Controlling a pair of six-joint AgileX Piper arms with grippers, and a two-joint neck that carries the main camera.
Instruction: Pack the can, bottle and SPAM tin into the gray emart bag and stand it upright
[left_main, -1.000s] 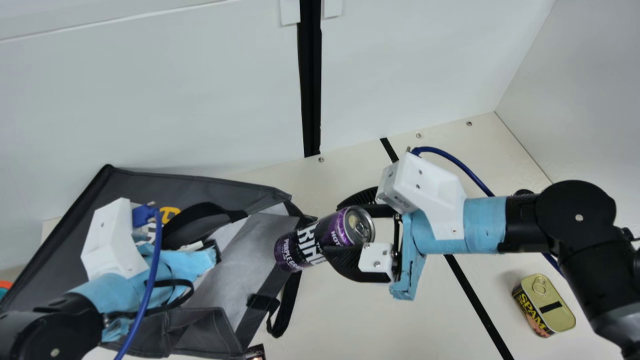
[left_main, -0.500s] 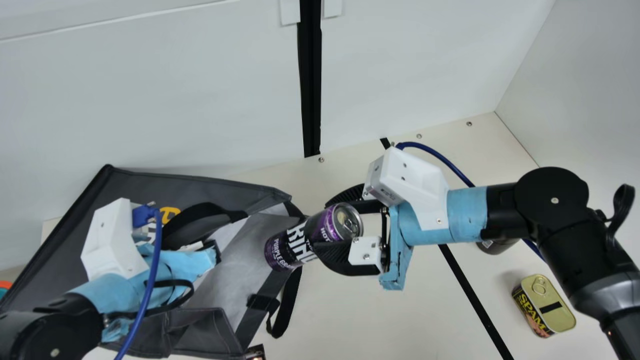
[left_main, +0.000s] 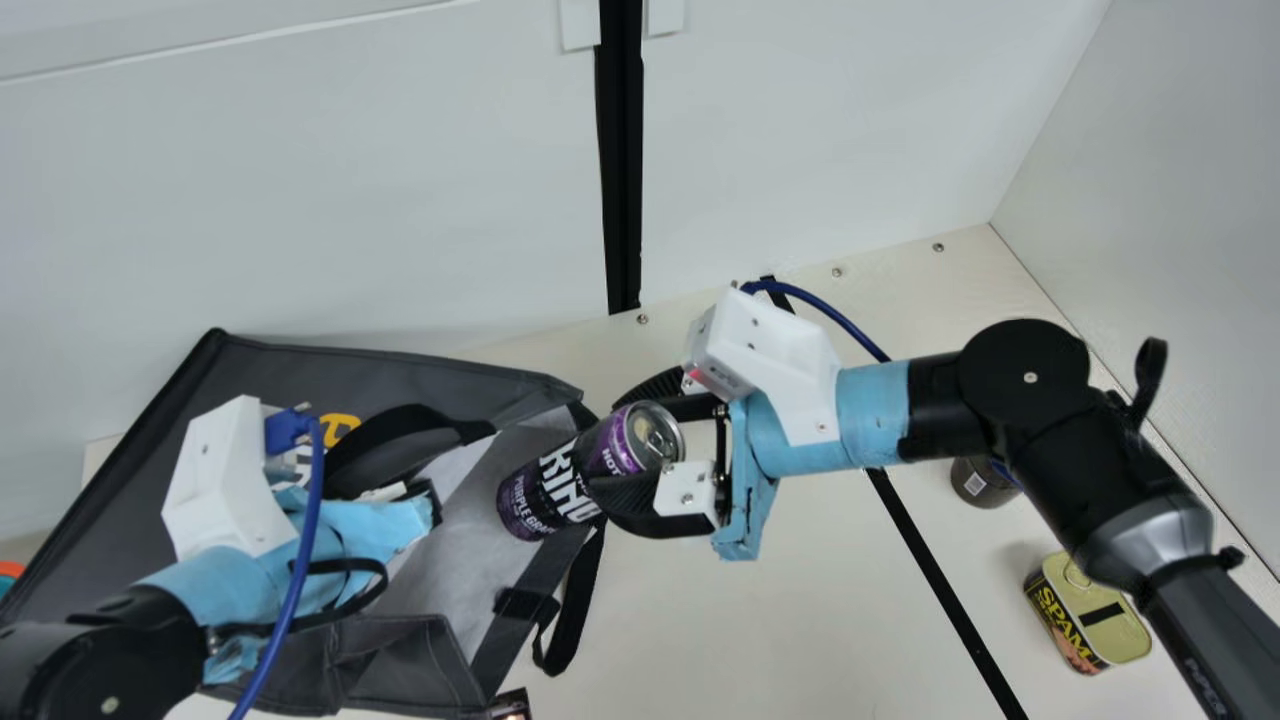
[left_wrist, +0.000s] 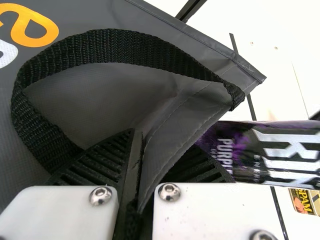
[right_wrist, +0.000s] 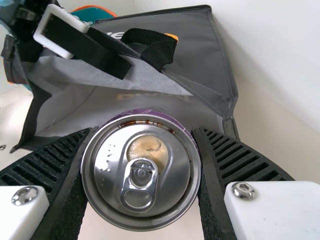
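Observation:
The gray bag (left_main: 530, 392) lies on its side at the left of the main view, its mouth facing right. My left gripper (left_main: 425, 500) is at the mouth's upper edge; in the left wrist view my left gripper (left_wrist: 137, 185) is shut on the bag's rim (left_wrist: 172, 135). My right gripper (left_main: 632, 445) is shut around the purple can (left_main: 560, 485), whose bottom end is at the bag's opening. In the right wrist view the can's lid (right_wrist: 140, 170) sits between the fingers of my right gripper (right_wrist: 142, 172). The SPAM tin (left_main: 1088, 612) stands at the right.
A dark container (left_main: 980, 483), partly behind my right arm, stands near the right wall. A small dark object (left_main: 510, 705) shows at the main view's bottom edge. The bag's strap (left_main: 568, 610) hangs onto the table (left_main: 760, 640). White walls rise behind.
My right gripper has moved left with the can, bringing its bottom end over the bag's opening. The left arm and the bag have kept still.

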